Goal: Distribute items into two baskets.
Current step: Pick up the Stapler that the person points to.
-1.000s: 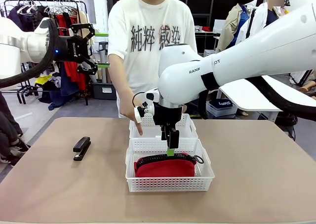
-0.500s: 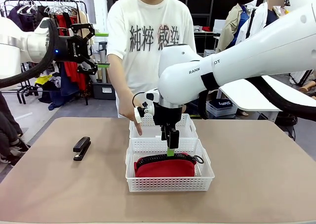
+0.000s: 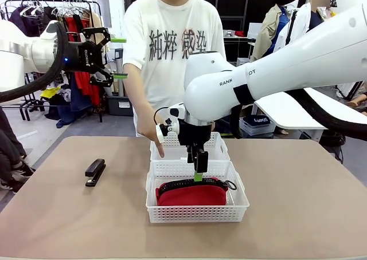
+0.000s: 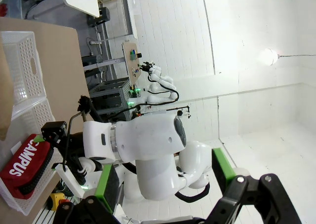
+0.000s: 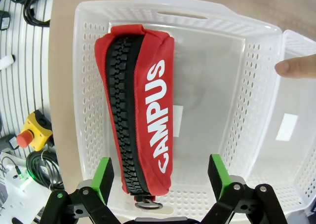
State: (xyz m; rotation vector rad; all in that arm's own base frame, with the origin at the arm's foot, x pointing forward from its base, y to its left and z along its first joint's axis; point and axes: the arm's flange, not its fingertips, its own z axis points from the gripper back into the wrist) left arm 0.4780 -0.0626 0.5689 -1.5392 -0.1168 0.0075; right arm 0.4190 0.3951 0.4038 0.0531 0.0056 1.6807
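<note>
Raised high at its own side: left arm, wrist level, left gripper (image 3: 118, 58) pointing sideways, jaws wide apart, empty. Reaching across centre: right arm, right gripper (image 5: 160, 175) pointing straight down, jaws spread, gripping nothing.

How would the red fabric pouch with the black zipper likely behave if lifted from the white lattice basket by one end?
Probably floppy: the red fabric pouch looks soft and rounded, so its free end would likely sag. The chunky black zipper may stiffen one edge. It seems unlikely to roll, lying slumped along the wall of the white lattice basket.
</note>
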